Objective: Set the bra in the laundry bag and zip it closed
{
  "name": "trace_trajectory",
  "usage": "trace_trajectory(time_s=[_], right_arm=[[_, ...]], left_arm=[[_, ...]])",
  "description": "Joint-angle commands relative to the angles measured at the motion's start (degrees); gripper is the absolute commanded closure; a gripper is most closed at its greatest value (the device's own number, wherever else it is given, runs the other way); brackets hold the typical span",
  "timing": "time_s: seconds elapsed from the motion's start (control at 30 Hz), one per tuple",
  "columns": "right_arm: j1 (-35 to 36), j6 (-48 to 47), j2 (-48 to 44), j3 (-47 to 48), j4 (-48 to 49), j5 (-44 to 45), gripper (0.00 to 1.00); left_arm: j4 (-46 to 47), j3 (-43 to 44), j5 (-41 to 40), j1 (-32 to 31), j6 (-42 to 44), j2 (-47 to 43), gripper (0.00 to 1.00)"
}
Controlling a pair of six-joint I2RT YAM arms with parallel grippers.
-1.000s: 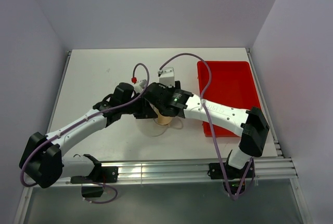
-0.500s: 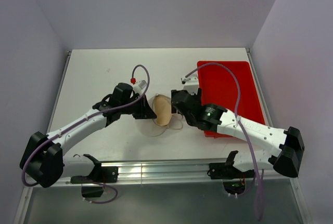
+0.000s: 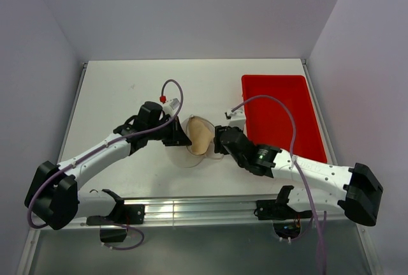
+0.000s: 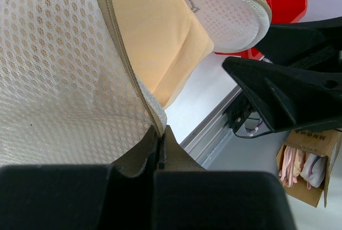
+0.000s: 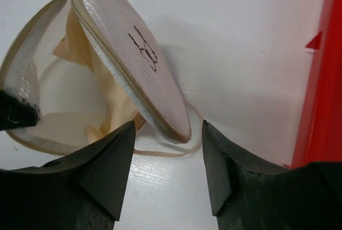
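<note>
White counter [image 3: 115, 90]: I log left claw [image 4: 160, 158] clamped on laundry bag [image 5: 144, 75] rim, bra [image 4: 155, 32] inside; right claw [image 5: 168, 128] parted, empty, near lid edge.

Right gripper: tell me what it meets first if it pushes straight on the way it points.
Probably the bag: its raised flap's lower rim lies just ahead of the right gripper, between its open jaws, with the bra behind. Depth is unclear from this view.

White arms [image 3: 95, 154], black fingers [image 5: 104, 171], purple cables [image 3: 268, 96]
</note>
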Motion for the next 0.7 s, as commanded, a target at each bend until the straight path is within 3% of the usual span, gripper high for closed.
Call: trace_trajectory(time_s=[0.0,0.27,0.37,0.4,0.5,0.67], right_arm=[[-0.26,-0.88,1.67,-2.56,10.42,-1.36,0.41],[-0.26,0.26,6.51,-4.07,16.16,-0.83,0.57],[-0.26,0.97,6.60,-3.19,14.76,-0.05,0.73],[-0.17,1.06,6.08,-1.53,11.88,0.48,0.84],[-0.17,0.97,4.76,5.47,-0.56,3.80,0.97],[0.44,-1.40,3.96,23.76,-25.64,7.77,1.00]], left_arm=[[1.09,0.91,0.97,0.34,1.08,0.17,1.00],[-0.58,1.79,0.53,0.34,1.96,-0.44,1.00],[-1.28,1.79,0.09,0.51,2.31,-0.79,1.00],[-1.54,1.70,-0.26,0.51,2.40,-0.97,1.00],[-2.07,1.35,-1.23,0.69,2.84,-1.41,1.00],[-1.72,0.30,-1.58,0.69,2.58,-2.63,1.00]])
